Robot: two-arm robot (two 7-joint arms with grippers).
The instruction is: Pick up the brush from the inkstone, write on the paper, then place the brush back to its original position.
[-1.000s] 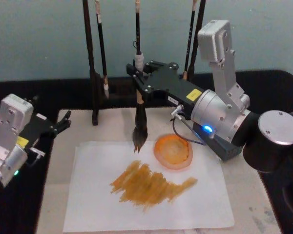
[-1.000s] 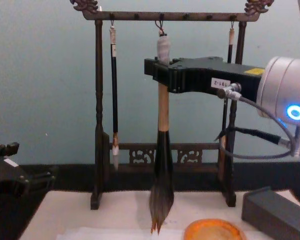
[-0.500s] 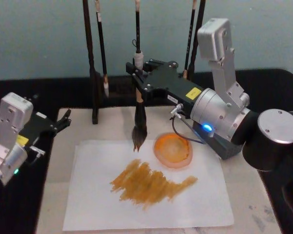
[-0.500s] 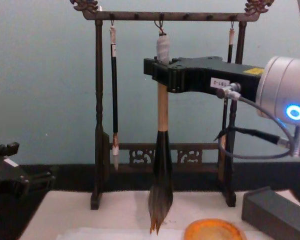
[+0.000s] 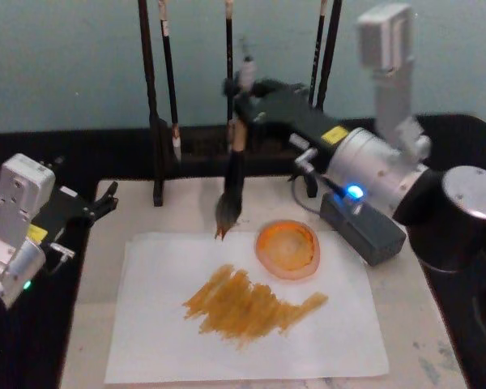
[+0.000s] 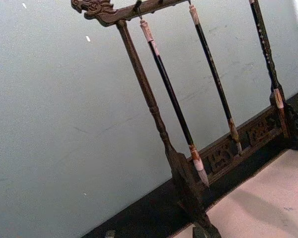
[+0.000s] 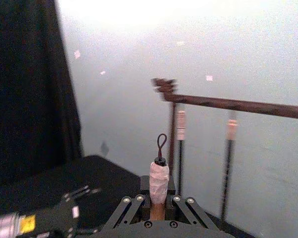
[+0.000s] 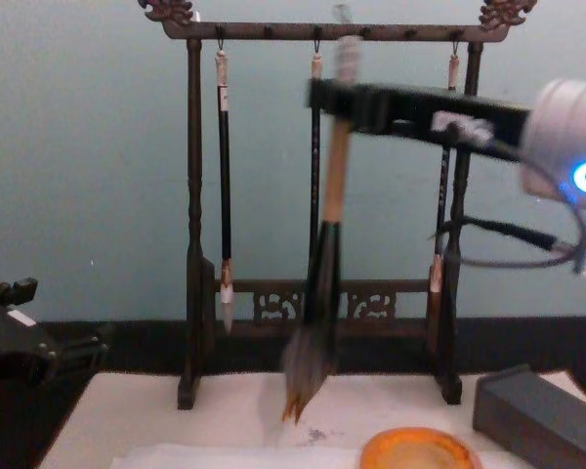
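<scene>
Our right gripper (image 5: 241, 96), fingers clenched on the brush (image 5: 231, 174), has lifted and tilted it; its tip hangs above the far edge of the paper (image 5: 146, 340), beside the orange dish (image 5: 287, 250). We judge the writing done and the return pending. The left gripper (image 5: 105, 201) sits parked at the left.

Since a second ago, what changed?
The right end effector, shut on the brush, rose and moved to the right; the brush now tilts, tip raised at the far edge of the paper. The left end effector, paper and orange dish stayed put.
</scene>
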